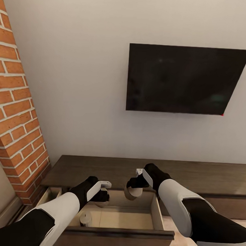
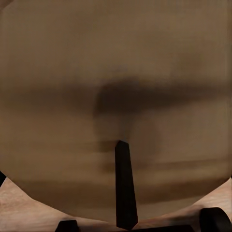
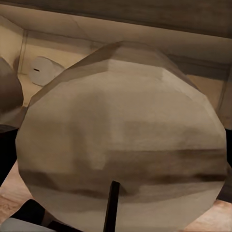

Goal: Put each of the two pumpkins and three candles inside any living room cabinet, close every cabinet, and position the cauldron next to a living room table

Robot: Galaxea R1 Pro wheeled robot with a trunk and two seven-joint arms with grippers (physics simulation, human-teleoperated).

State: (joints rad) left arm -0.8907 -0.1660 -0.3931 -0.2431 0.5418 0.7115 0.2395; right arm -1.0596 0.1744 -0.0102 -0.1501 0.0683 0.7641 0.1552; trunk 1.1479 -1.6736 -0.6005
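Right gripper [image 1: 134,190] pinches a beige candle [image 1: 132,192] over the open drawer [image 1: 156,211] of the dark cabinet [image 1: 99,168]. Left gripper [image 1: 104,194] clamps a second candle [image 2: 116,96] above it. Third candle [image 1: 85,218] stands on the drawer floor, near the front-left corner.

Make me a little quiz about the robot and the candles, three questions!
1. True or false: the cabinet drawer is open.
2. How many candles can you count in the head view?
3. What does the right gripper hold? A) a pumpkin B) a candle C) nothing

Key:
1. True. The drawer is pulled out below both grippers.
2. Three: one in the right gripper, one at the left gripper, mostly hidden behind it, and one candle standing in the drawer.
3. B. The right wrist view shows it close up, plain end toward the camera.
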